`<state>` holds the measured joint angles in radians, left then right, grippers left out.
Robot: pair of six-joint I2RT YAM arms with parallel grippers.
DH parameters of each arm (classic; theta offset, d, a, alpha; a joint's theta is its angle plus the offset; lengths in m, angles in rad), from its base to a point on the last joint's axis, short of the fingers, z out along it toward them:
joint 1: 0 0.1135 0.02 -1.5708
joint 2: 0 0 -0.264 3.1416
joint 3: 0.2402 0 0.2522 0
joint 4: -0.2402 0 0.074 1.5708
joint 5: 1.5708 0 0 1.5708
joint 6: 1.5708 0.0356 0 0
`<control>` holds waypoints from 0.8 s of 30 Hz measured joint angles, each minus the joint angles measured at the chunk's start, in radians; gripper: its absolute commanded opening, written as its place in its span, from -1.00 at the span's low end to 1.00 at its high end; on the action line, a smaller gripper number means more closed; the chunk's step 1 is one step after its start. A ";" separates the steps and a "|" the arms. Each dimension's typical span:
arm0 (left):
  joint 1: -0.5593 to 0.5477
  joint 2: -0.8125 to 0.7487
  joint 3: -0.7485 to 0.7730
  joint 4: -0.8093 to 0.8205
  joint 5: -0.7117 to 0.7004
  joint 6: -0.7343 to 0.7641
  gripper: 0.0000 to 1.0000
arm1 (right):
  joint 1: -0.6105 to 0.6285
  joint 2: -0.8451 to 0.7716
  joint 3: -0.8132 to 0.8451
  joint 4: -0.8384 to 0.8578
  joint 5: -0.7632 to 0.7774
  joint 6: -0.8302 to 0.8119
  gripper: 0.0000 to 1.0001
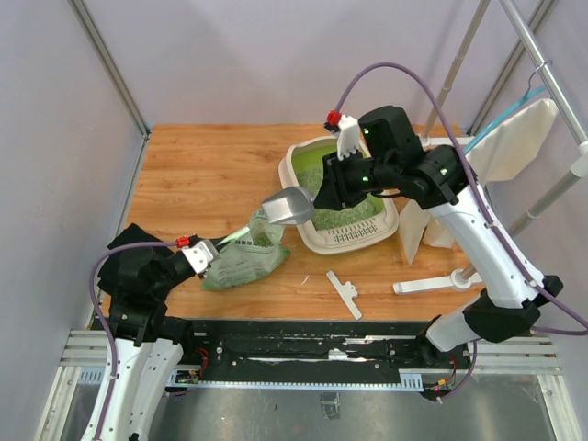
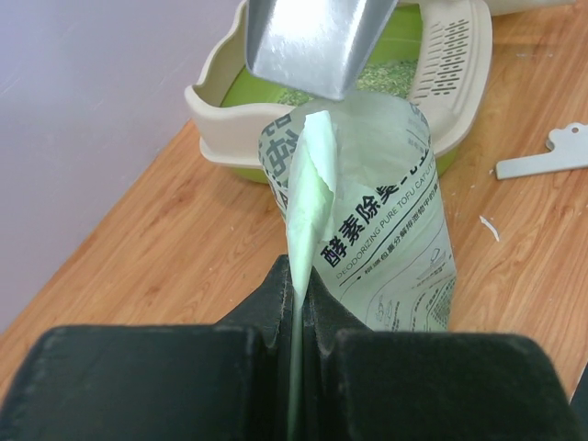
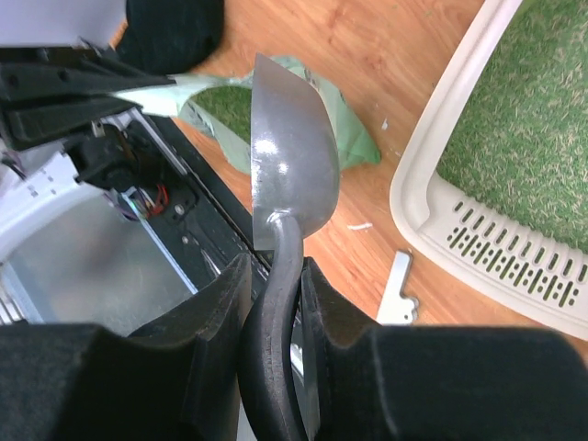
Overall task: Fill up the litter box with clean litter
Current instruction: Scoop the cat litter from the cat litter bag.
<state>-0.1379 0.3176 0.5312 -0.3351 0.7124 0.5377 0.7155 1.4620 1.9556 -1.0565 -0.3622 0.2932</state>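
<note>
Some clean litter (image 3: 542,119) already covers much of the floor of the litter box (image 1: 354,241), which sits on the counter (image 1: 202,175) just beyond the light green bag (image 1: 241,265). The left gripper (image 2: 299,294) is clamped on the bag's edge, lifting its mouth, and granules show inside. The right gripper (image 3: 276,276) grips the handle of the metal scoop (image 1: 289,207), which hangs between bag and box; whether it is loaded cannot be told. Filling looks partway done, with more scoops likely needed.
</note>
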 measured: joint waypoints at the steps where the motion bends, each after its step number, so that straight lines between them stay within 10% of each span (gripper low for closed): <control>1: 0.000 0.003 0.000 0.003 0.000 0.001 -0.99 | 0.022 0.018 0.018 -0.018 0.018 -0.005 -0.98; 15: 0.004 0.047 0.000 0.038 0.001 0.012 -0.99 | 0.266 0.480 0.489 -0.313 0.383 -0.085 -0.99; 24: 0.005 0.101 -0.002 0.092 0.028 0.016 -0.99 | 0.313 0.718 0.459 -0.251 0.397 -0.110 -0.99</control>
<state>-0.1333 0.4191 0.5297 -0.2432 0.7403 0.5533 1.0283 2.1799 2.4145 -1.3075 0.0353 0.1829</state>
